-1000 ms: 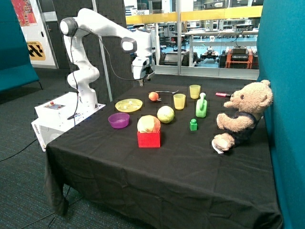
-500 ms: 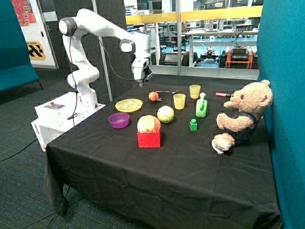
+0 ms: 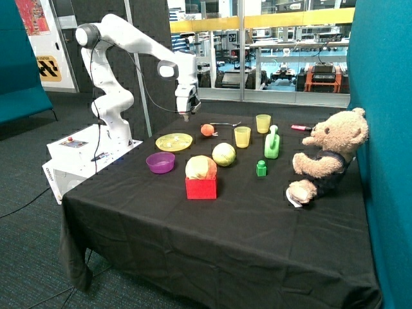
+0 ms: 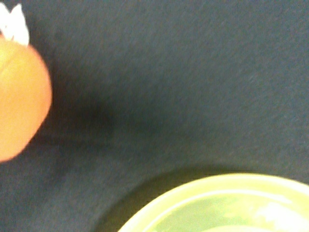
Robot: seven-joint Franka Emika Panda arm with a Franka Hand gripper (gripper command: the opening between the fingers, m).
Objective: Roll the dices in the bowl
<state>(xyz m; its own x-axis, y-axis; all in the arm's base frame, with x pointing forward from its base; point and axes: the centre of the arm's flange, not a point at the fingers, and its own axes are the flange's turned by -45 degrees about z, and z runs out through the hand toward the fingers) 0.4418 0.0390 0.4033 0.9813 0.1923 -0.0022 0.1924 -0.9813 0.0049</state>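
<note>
- My gripper (image 3: 185,116) hangs above the far edge of the yellow plate (image 3: 174,141), well off the black tablecloth (image 3: 225,219); nothing seen in it.
- Finger state: cannot tell. Outside view is too small at the tip, and the wrist view shows no fingers at all.
- Wrist view: only dark cloth, the plate rim (image 4: 212,203), and part of an orange ball (image 4: 19,101) at the frame edge. So I'm looking down between plate and orange ball (image 3: 206,130), not at the target.
- The bowl (image 3: 160,162) is the purple one, on the cloth just beside the plate on the side nearer the table's front edge, near the red box (image 3: 201,187) with the pale ball on it.
- The dices: can't make them out in the bowl from here. Small whitish bits show on the plate (image 3: 168,142); too small to say whether those are them.
- Step, my read: approach phase. No contact with the bowl, no roll done.
- Next move calls for: stay by the plate's far side and descend there.
- Constraint: the bowl looks light and shallow, so grip the rim cleanly and tilt gently, or the contents spill onto the cloth.
- Watch clearance to the plate on the way down.
</note>
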